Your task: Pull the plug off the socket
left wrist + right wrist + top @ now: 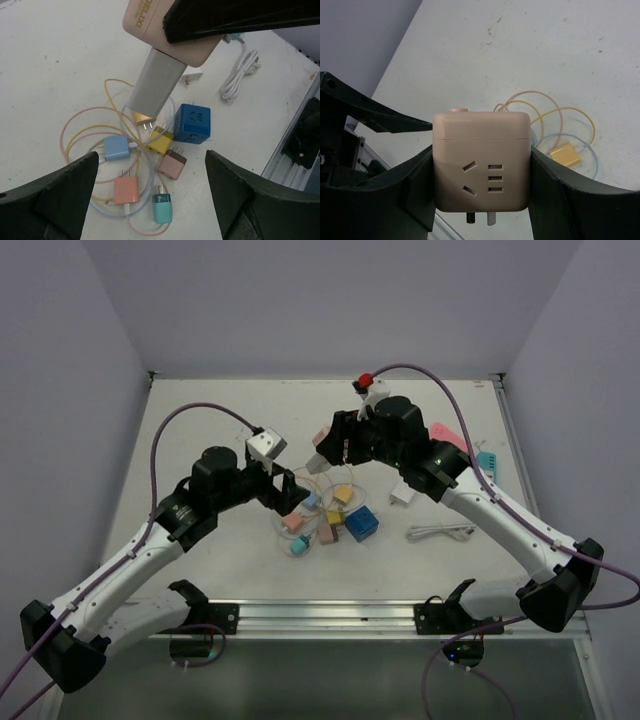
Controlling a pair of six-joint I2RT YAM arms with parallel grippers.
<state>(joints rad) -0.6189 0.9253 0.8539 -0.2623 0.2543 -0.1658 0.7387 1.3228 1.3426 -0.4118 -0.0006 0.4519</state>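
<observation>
My right gripper (332, 447) is shut on a beige cube socket (481, 165) and holds it in the air above the table's middle. A long white plug (154, 82) is seated in the socket's (172, 25) underside and hangs down from it; it also shows in the top view (318, 466). My left gripper (289, 490) is open and empty, just left of and below the hanging plug. In the left wrist view its fingers (55, 197) stand wide apart over the pile of chargers, clear of the plug.
Below lie a blue cube socket (192, 123), yellow (161, 140), light blue (116, 148), salmon (126, 190), brown-pink (172, 165) and teal (162, 207) chargers in looped cables. A coiled white cable (440, 532), a small white adapter (402, 496) and pink and teal items (470, 448) lie right.
</observation>
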